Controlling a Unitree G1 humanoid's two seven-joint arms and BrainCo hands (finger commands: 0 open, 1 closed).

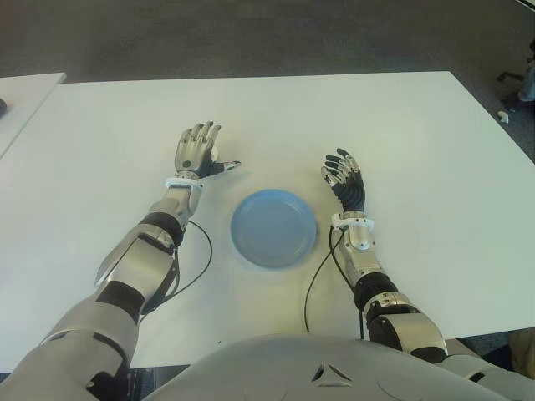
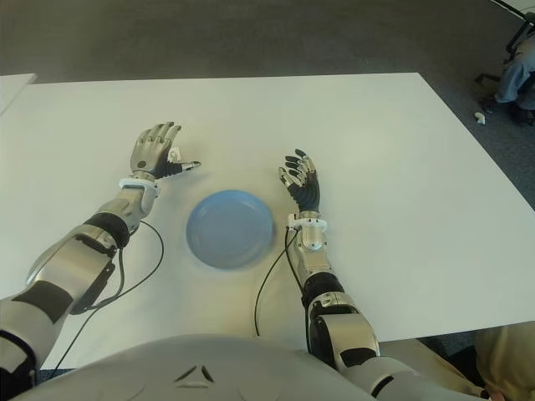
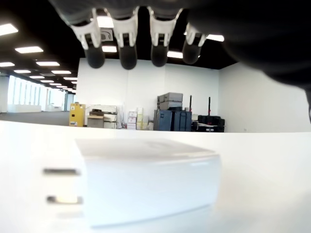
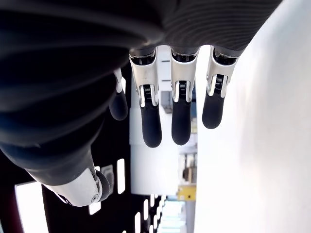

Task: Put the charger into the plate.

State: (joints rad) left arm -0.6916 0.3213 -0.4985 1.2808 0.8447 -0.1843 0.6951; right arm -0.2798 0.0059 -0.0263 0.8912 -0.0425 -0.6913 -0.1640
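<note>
The white charger [image 3: 146,184] lies flat on the white table [image 1: 401,150], and its two prongs point left in the left wrist view. My left hand [image 1: 205,150] hovers just over it, left of the plate, fingers spread and thumb out, holding nothing. In the eye views only a white sliver of the charger [image 2: 174,154] shows between the thumb and the fingers. The blue plate [image 1: 274,227] sits empty in the middle, near me. My right hand [image 1: 344,180] shows just right of the plate, fingers relaxed and open.
Thin black cables [image 1: 201,255] trail from both wrists over the table near the plate. A second white table [image 1: 25,96] stands at far left. Beyond the table's right edge a chair base [image 1: 522,79] and a small white object [image 1: 503,117] are on the dark floor.
</note>
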